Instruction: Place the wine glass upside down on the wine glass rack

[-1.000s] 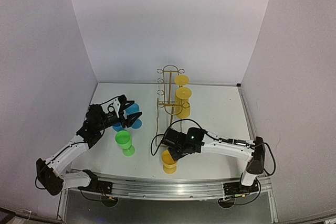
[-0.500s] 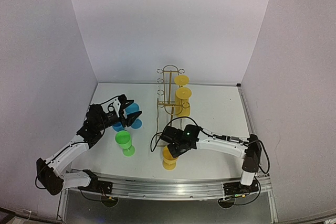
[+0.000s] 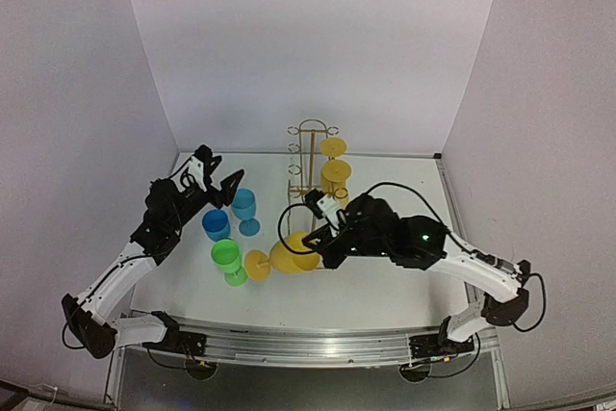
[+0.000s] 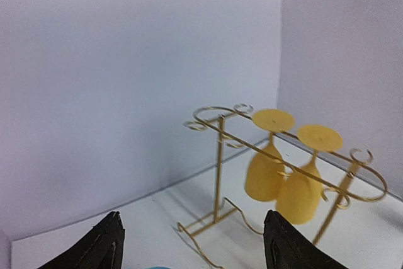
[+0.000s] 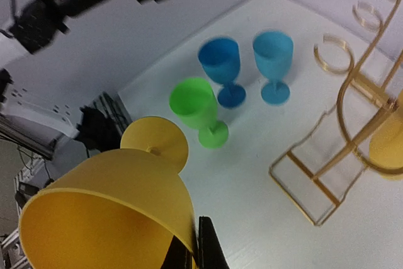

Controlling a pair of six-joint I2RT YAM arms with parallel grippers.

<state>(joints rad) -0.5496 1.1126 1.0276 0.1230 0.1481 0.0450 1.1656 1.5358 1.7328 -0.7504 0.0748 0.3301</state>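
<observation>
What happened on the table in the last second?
The right pincer shut on the yellow wine glass, lifted it off the table and tipped it sideways. The left pincer, open, rose and backed away from the blue glasses. Those, the green glass, the rack and its hung yellow glasses stayed put.

Non-task items: three coloured glasses on the white worktop (image 3: pixel 404 201).
A dark blue glass (image 3: pixel 216 224) and a light blue glass (image 3: pixel 244 209) stand upright just beside each other at the left; a green glass (image 3: pixel 227 259) stands upright nearer the front edge.
</observation>
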